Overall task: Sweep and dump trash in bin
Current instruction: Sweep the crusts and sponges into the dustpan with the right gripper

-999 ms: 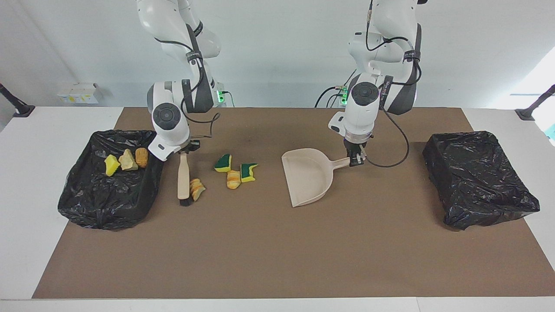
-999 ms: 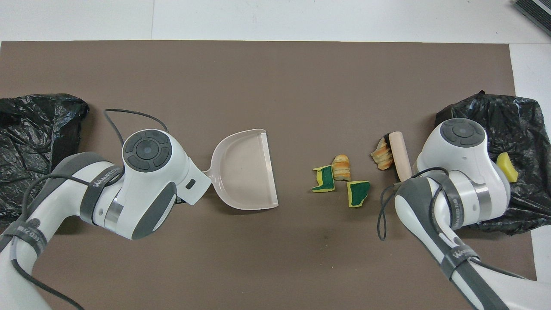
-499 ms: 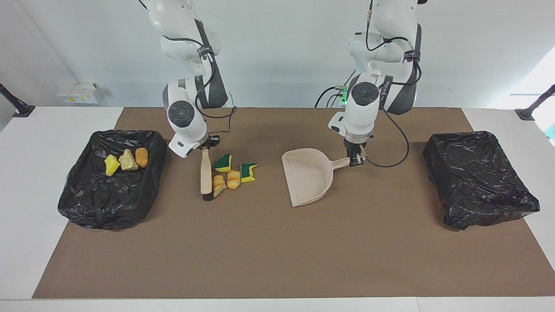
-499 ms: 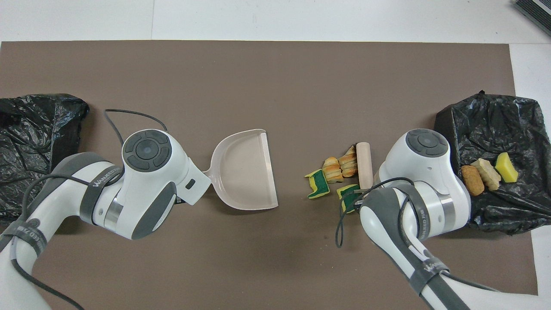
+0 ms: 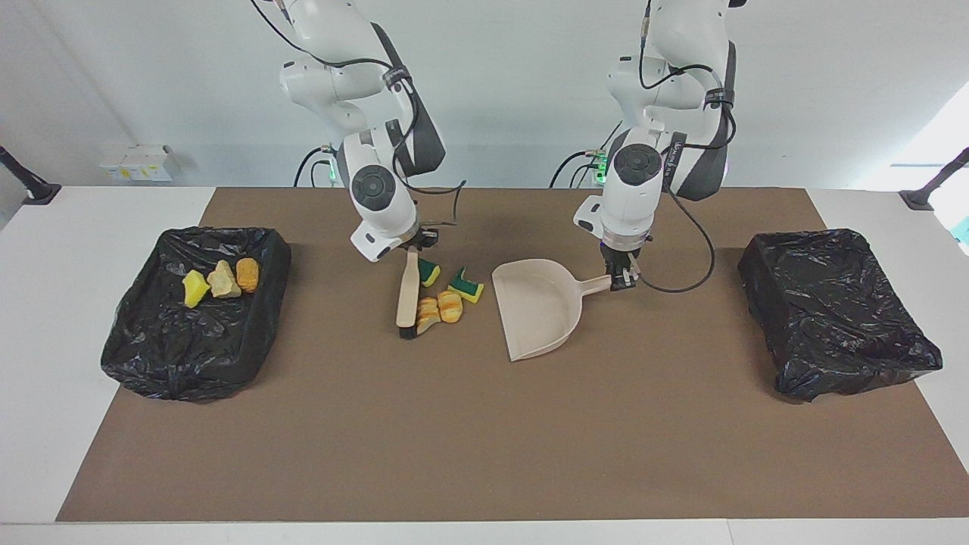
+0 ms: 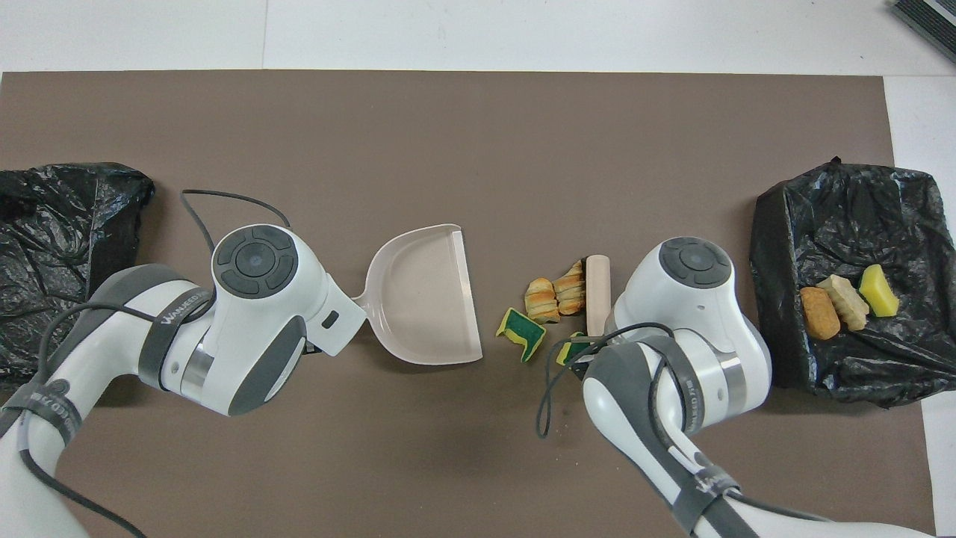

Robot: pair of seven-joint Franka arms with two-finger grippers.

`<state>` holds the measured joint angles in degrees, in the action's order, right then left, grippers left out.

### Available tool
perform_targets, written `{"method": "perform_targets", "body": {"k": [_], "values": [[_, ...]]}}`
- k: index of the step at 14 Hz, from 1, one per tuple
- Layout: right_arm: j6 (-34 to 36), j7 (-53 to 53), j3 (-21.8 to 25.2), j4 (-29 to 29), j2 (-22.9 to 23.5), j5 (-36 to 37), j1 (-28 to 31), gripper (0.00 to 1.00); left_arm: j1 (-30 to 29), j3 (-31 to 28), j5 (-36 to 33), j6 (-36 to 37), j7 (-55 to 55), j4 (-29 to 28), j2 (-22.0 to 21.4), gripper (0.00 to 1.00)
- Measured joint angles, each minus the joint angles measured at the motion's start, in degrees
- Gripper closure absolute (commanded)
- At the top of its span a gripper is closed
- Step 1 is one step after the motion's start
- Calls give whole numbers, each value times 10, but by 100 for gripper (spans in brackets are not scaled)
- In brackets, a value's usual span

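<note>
The right gripper (image 5: 412, 248) is clamped on the top end of a brush (image 5: 407, 297), which hangs down from the fingers to the mat (image 5: 484, 424), its dark bristles on the surface. In the overhead view the right wrist covers the fingers and the brush's upper end, so only the pale head end shows there.

Four scraps of trash lie just beside the brush, on the side toward the dustpan (image 5: 539, 306). Two orange-brown lumps (image 5: 440, 307) touch the bristle end. One green-and-yellow sponge piece (image 5: 428, 271) sits right below the right fingers against the handle; from overhead it is mostly hidden under the wrist and its cable. A second sponge piece (image 5: 465, 284) lies between the brush and the dustpan's open edge, apart from both.

The left gripper (image 5: 622, 278) pinches the dustpan's handle, the pan resting flat on the mat. From overhead the left wrist hides those fingers and the handle.

Three more scraps (image 5: 220, 280) rest in the bin (image 5: 151, 356) at the right arm's end. A second bin (image 5: 833, 318) stands at the left arm's end, cut off by the frame edge in the overhead view; whatever it may hold is hard to make out against the black liner.
</note>
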<state>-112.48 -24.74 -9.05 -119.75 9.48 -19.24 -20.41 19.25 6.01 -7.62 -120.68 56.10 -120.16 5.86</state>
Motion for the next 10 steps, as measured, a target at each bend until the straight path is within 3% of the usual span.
{"method": "perform_targets", "body": {"k": [6, 10], "values": [[-56, -8, 0, 35, 27, -132, -56, 100, 0, 1, -4, 0, 0, 0, 0, 100], [-14, -33, 0, 60, 13, -152, -77, 100, 0, 1, -5, 0, 0, 0, 0, 100]]}}
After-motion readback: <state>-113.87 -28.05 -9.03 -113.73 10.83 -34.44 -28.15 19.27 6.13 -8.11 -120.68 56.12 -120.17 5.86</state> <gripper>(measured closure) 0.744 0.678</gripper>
